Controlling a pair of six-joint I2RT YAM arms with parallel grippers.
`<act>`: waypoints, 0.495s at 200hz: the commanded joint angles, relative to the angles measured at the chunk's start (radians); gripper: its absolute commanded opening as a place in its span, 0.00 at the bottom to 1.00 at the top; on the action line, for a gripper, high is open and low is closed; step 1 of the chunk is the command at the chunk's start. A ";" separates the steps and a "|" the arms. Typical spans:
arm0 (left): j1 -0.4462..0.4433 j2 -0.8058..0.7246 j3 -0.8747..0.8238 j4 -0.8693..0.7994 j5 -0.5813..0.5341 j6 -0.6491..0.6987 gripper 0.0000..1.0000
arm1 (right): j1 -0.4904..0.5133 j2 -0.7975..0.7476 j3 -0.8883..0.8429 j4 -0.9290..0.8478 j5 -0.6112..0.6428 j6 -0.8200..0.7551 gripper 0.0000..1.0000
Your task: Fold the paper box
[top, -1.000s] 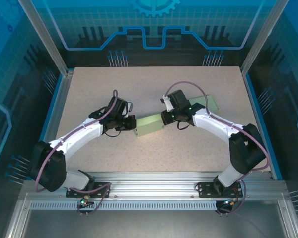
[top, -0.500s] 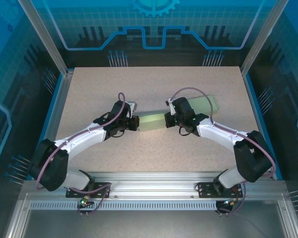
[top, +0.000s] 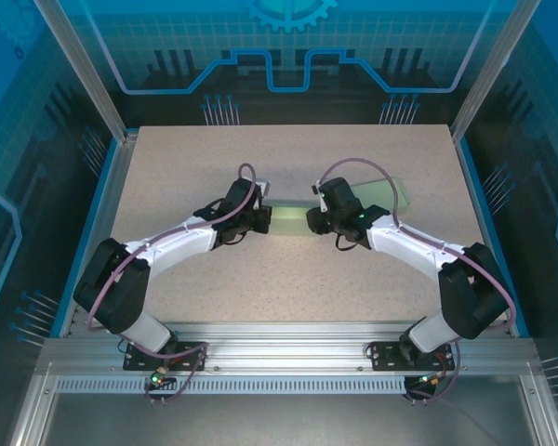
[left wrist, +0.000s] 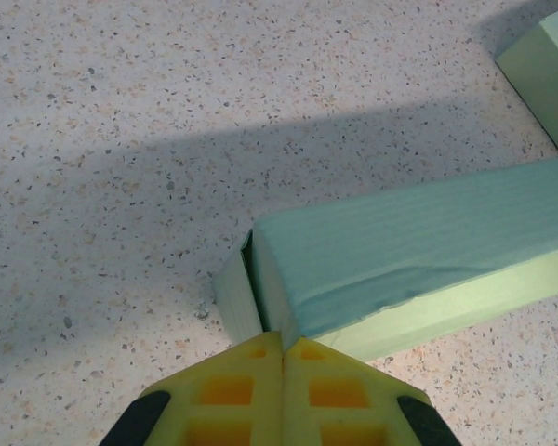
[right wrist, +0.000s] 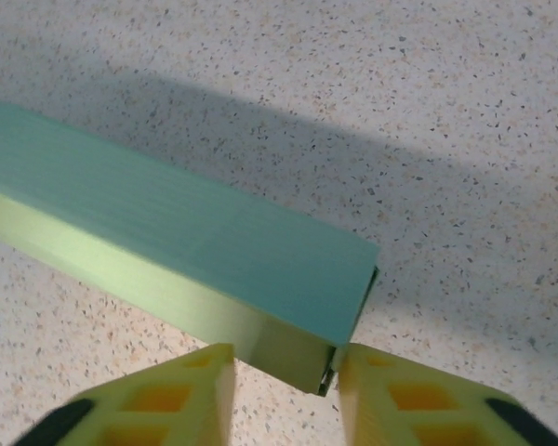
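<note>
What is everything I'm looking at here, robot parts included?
paper box: one, pale green, lying on the table between the grippers
second green piece: one, pale green, on the table beyond the box
table: one, speckled beige
enclosure walls: blue, around the table
metal rail: one, silver, near edge
arms: two, white and black
left gripper: yellow fingers shut, at the box's left end
right gripper: yellow fingers apart, box's right end between them
</note>
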 commanded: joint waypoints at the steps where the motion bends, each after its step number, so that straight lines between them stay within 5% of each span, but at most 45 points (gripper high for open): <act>1: -0.019 0.052 -0.001 -0.164 0.007 0.025 0.00 | 0.025 -0.033 0.070 -0.070 -0.001 0.016 0.44; 52: -0.035 0.082 0.026 -0.171 -0.003 0.033 0.00 | 0.024 -0.074 0.161 -0.173 0.067 0.104 0.76; 99: -0.039 0.085 0.030 -0.176 -0.013 0.035 0.00 | -0.024 -0.011 0.233 -0.212 0.075 0.178 0.85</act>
